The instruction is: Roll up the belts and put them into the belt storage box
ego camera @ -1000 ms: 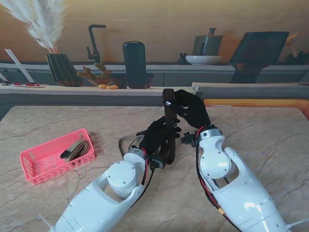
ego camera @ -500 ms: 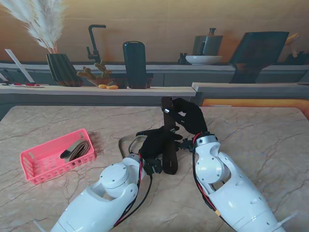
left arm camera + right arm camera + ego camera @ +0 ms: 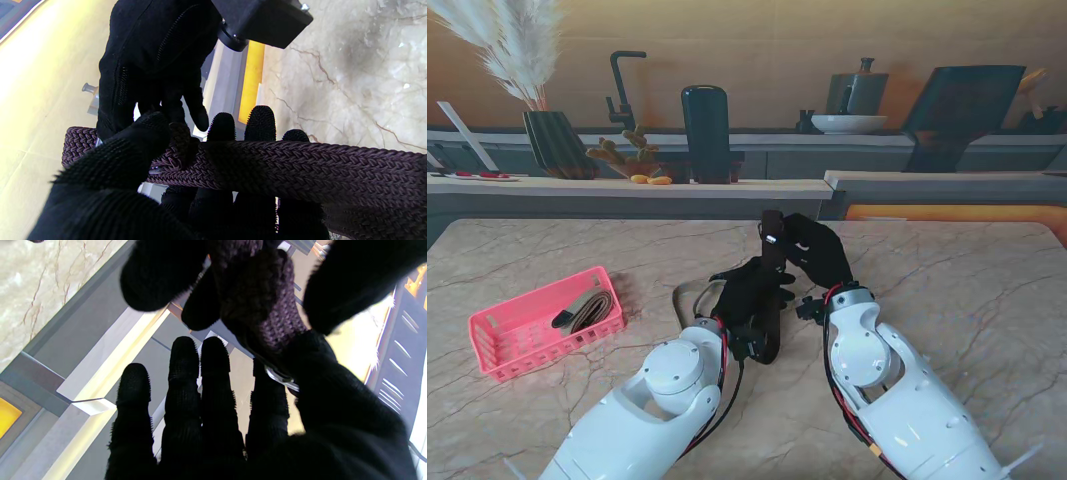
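Two robot hands (image 3: 772,275), braided belt (image 3: 300,163), unlabelled

Count of items on the marble table (image 3: 987,290): three belts in total. One dark braided belt (image 3: 770,290) is raised at the centre, gripped between two black-gloved hands, the left hand (image 3: 749,290) at 6 o'clock of the strap and the right hand (image 3: 817,250) at 2 o'clock of it. One tan belt (image 3: 587,310), coiled, lies inside the single pink storage box (image 3: 502,340) at 9 o'clock of the table. One loose light-coloured strap loop (image 3: 692,295) shows just at 9 o'clock of the left hand; it is a third belt. Two white robot arms are counted.
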Motion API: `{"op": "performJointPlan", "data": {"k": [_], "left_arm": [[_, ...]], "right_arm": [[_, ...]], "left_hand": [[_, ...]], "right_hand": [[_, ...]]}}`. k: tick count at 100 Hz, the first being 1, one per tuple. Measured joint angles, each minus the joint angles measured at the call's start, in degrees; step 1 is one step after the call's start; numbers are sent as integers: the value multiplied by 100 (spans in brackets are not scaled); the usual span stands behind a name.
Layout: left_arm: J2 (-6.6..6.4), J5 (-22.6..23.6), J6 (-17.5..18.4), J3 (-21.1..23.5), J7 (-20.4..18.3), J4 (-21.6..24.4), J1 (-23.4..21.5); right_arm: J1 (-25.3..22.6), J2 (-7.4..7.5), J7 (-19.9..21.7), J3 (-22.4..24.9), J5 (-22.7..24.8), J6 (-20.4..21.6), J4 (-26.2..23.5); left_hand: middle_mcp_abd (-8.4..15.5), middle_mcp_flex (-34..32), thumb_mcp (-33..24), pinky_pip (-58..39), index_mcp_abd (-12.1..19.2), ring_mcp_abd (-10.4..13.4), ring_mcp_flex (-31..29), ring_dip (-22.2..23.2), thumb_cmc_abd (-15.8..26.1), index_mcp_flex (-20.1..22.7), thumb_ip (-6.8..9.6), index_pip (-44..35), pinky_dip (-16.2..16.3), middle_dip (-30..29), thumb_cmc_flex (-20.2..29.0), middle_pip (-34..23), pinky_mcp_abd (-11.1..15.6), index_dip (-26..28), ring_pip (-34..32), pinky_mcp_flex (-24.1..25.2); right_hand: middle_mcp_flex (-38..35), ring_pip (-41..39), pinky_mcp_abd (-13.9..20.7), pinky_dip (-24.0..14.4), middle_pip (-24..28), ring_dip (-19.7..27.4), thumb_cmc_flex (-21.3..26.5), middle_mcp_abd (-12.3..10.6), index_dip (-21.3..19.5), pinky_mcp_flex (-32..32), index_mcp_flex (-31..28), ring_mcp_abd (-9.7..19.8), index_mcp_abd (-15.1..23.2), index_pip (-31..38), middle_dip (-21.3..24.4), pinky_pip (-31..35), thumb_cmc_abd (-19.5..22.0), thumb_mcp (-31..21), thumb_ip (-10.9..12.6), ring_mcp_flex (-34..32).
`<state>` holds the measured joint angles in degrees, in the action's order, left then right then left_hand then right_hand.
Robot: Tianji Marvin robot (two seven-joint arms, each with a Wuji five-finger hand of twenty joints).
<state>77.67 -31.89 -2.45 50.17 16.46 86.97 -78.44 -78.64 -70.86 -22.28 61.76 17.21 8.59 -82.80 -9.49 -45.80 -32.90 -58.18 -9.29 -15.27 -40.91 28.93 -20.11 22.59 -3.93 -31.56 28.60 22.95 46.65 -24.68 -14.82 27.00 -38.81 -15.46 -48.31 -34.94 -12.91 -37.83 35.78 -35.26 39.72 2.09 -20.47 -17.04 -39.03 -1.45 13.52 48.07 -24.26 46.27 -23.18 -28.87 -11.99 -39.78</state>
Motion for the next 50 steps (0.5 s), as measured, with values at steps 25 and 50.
{"op": "performJointPlan", "data": {"k": [25, 50], "left_arm": [[7, 116, 13, -61, 33, -55, 53], [32, 760, 13, -92, 26, -185, 107]], "right_arm": [[-30, -21, 7, -42, -104, -43, -4], [-329, 30, 703, 300, -134, -200, -452]], "left_hand": [[7, -487, 1522, -337, 0, 15, -301, 285, 429, 175, -46, -545, 150, 966, 1844, -175, -6, 103, -361, -131], [-75, -732, 1425, -995, 51, -7, -714, 1061, 209, 236, -76, -1530, 526, 2240, 2024, -1221, -283, 1280, -1365, -415]], "right_hand": [[0, 0, 0, 8, 0, 0, -5, 1, 8, 0, 5, 0, 1, 4, 1, 0, 0, -43, 0, 0], [-143, -2, 0, 10, 23, 0, -5, 70, 102, -126, 49, -40, -1, 4, 4, 0, -2, -175, 0, -15]]}}
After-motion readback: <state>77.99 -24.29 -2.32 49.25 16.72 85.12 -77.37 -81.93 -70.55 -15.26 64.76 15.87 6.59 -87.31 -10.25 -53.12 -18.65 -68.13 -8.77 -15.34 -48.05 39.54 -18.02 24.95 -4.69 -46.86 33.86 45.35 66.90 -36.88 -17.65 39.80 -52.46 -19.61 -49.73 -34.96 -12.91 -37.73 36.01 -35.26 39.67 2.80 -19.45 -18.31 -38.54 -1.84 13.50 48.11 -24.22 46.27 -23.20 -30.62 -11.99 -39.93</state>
